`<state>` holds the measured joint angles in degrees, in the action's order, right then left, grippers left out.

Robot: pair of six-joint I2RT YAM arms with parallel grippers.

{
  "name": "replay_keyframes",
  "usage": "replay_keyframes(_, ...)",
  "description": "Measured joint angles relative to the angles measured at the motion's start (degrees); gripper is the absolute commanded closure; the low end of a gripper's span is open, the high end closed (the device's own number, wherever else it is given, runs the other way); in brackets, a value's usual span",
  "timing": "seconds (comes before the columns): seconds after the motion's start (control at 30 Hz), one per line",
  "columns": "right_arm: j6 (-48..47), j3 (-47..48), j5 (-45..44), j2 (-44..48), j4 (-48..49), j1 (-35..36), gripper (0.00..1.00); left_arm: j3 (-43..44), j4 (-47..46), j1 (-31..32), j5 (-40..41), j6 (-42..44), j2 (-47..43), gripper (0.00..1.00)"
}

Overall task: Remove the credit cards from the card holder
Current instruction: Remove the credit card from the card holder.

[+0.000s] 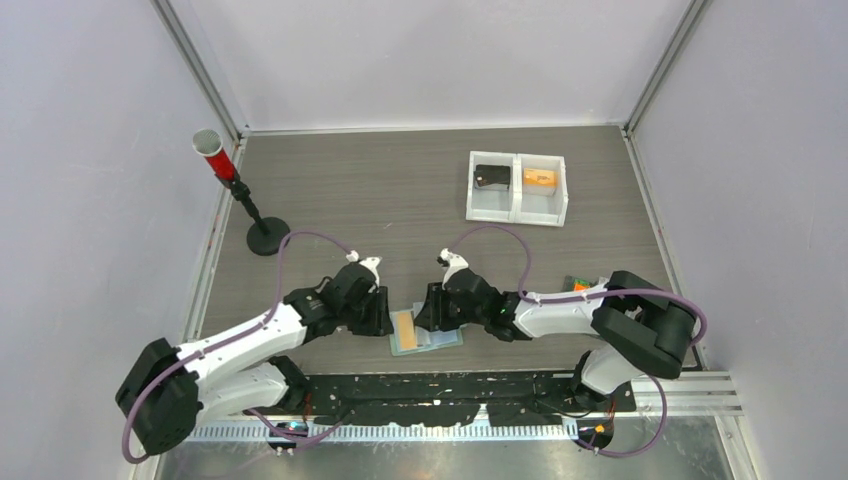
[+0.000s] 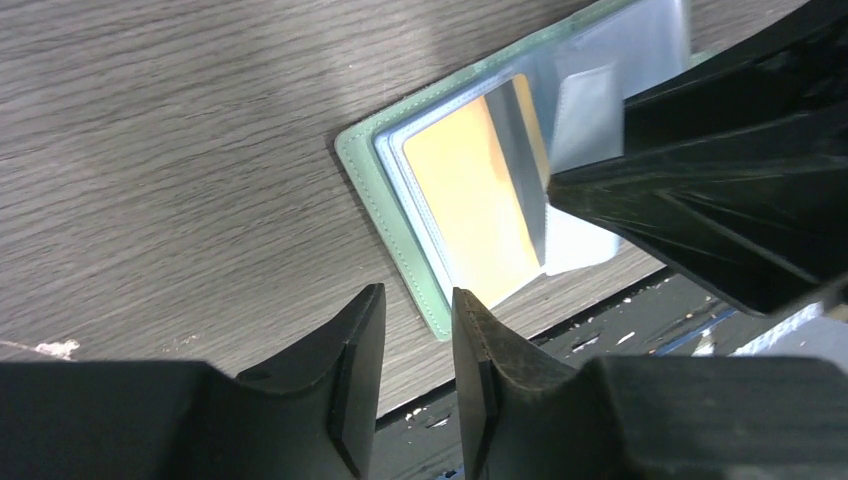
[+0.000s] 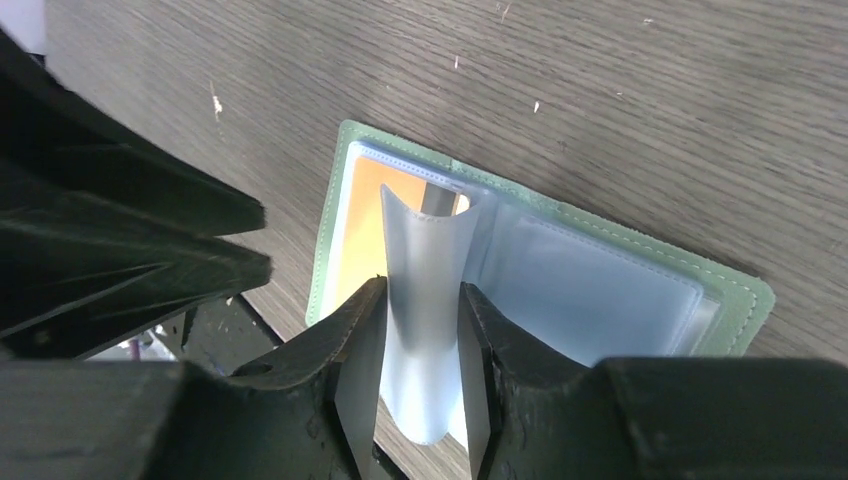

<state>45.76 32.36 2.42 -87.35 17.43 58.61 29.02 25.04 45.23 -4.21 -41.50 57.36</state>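
Can see only part of orange card [image 2: 470, 200] under glare in card holder [image 3: 740, 300] open at near edge of bench [image 2: 150, 150], with right end effector [image 3: 422, 290] pinching its pocket leaf [image 3: 425, 240], left end effector [image 2: 418, 295] slightly parted, empty.

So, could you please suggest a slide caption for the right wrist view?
Right gripper pinches a pale inner pocket of the open green card holder, orange card showing beside it.

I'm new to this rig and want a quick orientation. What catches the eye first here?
The sage-green card holder lies open at the near edge of the table, between both grippers. The right gripper pinches one pale inner pocket sleeve, bowing it, beside an orange card tucked in its pocket. The left gripper hovers by the holder's corner, jaws slightly apart.
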Motion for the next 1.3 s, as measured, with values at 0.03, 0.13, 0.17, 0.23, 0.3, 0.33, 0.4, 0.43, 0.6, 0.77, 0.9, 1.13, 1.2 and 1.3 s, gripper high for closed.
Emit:
replay_keyframes(0.03, 0.15, -0.7, 0.81, 0.42, 0.96, -0.37, 0.57, 0.04, -0.42, 0.0, -0.35, 0.07, 1.36, 0.68)
replay_keyframes(0.13, 0.7, -1.97, 1.99, 1.53, 2.21, -1.11, 0.54, 0.24, -1.38, -0.04, -1.07, 0.2, 4.57, 0.69)
replay_keyframes(0.17, 0.76, -2.05, 2.01, 1.81, 2.19, -1.31, 0.53, 0.33, -1.6, -0.04, -1.25, 0.2, 5.27, 0.69)
replay_keyframes(0.23, 0.74, -2.05, 1.9, 2.67, 1.64, -1.46, 0.52, 0.72, -2.12, -0.04, -1.51, 0.28, 6.67, 0.69)
replay_keyframes(0.3, 0.74, -2.05, 1.42, 3.91, 0.37, -1.46, 0.52, 0.87, -2.78, -0.04, -1.66, 0.42, 7.5, 0.69)
replay_keyframes(0.33, 0.74, -2.05, 0.94, 4.92, -0.52, -1.46, 0.52, 0.87, -3.02, -0.04, -1.73, 0.44, 7.82, 0.69)
replay_keyframes(0.4, 0.7, -1.99, -0.72, 6.4, -2.4, -1.46, 0.51, 0.87, -3.32, -0.04, -1.9, 0.46, 8.07, 0.69)
replay_keyframes(0.43, 0.7, -1.97, -1.66, 7.1, -3.58, -1.46, 0.51, 0.87, -3.43, -0.04, -1.9, 0.48, 8.11, 0.69)
replay_keyframes(0.6, 0.68, -1.18, -8.79, 11.54, -13.94, -1.46, 0.5, 0.87, -3.63, -0.07, -1.84, 0.98, 8.09, 0.67)
replay_keyframes(0.77, 0.55, 0.68, -13.03, 15.87, -22.73, -1.46, 0.45, 0.87, -2.08, -0.24, -0.13, 1.46, 5.64, 0.59)
replay_keyframes(0.9, 0.02, 3.63, -14.47, 17.68, -26.8, -0.63, 0.4, 1.92, 1.18, -0.26, 2.34, 1.62, 0.28, 0.51)
replay_keyframes(1.13, -1.62, 10.38, -16.0, 15.98, -29.18, 4.13, 0.34, 6.51, 7.93, -0.26, 7.58, 3.26, -10.19, 0.43)
replay_keyframes(1.2, -2.03, 12.59, -16.09, 13.27, -29.11, 5.11, 0.33, 7.78, 10.29, -0.26, 8.85, 3.87, -13.25, 0.42)
replay_keyframes(1.3, -2.23, 15.45, -16.09, 8.09, -29.18, 6.23, 0.33, 8.81, 13.09, -0.26, 10.27, 4.59, -17.77, 0.41)
